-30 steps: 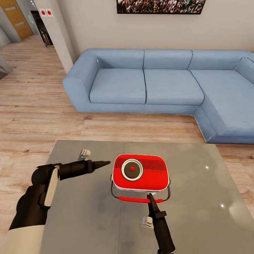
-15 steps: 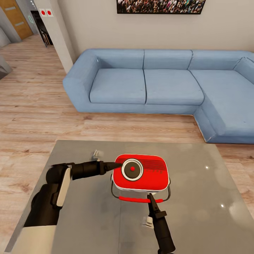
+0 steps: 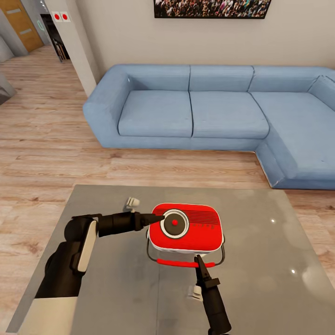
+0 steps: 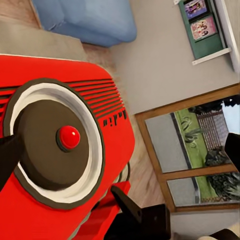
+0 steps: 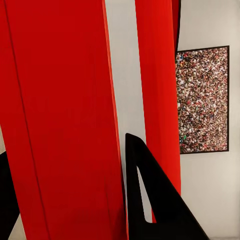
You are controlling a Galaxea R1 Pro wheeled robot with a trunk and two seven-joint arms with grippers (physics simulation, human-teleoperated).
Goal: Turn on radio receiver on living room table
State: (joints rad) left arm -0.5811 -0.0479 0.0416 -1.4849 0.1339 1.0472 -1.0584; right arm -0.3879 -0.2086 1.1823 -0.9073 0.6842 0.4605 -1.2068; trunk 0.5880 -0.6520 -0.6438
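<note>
Reaching across lower centre, your left gripper (image 3: 160,217), jaws wide open and empty, has advanced onto the bright red rounded radio receiver (image 3: 190,228) on the glossy grey table (image 3: 260,260). Its round dial's red button (image 4: 68,137) sits just ahead; your right gripper (image 3: 198,260), whose jaws I cannot tell, steadies the red handle (image 3: 179,263).

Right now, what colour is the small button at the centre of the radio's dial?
Bright red button, set in a dark brown disc; clearest in the left wrist view.
</note>
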